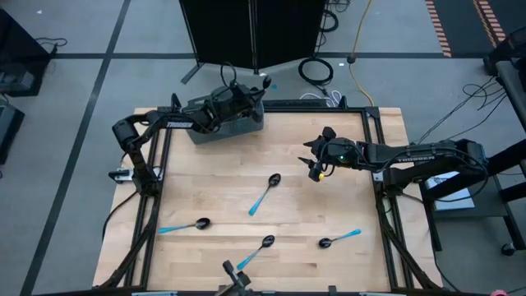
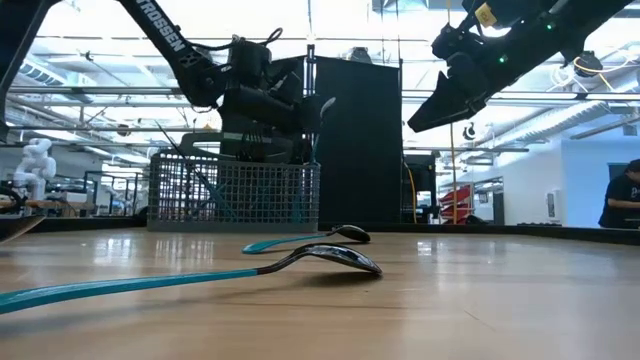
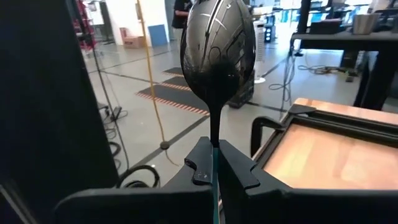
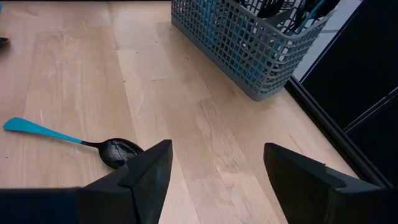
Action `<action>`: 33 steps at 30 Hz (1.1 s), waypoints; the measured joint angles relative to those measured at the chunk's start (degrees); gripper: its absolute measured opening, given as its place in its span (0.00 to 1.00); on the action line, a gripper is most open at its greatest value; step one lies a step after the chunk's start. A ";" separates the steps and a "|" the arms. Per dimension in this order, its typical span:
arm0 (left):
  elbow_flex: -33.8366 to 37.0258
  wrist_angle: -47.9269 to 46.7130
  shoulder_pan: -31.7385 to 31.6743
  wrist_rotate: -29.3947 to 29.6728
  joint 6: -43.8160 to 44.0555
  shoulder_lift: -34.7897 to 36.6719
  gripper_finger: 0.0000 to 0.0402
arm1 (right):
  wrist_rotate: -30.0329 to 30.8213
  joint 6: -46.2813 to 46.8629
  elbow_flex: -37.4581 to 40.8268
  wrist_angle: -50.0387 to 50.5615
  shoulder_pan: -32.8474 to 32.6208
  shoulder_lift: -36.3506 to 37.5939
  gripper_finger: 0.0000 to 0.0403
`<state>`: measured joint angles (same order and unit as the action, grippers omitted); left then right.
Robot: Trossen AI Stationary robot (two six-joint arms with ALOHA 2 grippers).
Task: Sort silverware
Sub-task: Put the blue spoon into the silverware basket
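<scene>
High view: the left end effector [image 1: 246, 97], above the grey wire-mesh basket [image 1: 226, 127], clamps a blue-handled dark spoon [image 3: 217, 56]; the right end effector [image 1: 312, 158] hangs spread, empty.

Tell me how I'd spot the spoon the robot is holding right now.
Find the grey wire basket at the table's far edge. The left gripper hovers over it, shut on a spoon. Unlike the four spoons lying flat on the table, this one stands upright, bowl up, clamped by its stem.
</scene>
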<state>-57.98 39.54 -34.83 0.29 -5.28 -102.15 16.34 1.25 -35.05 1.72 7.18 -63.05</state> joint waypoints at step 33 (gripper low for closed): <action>-0.11 -4.72 0.15 1.68 -2.75 0.22 0.09 | 0.00 -0.01 0.00 0.00 0.00 0.00 0.62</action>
<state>-58.08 34.82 -34.68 1.98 -8.03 -101.93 16.34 1.23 -35.05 1.72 7.18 -63.05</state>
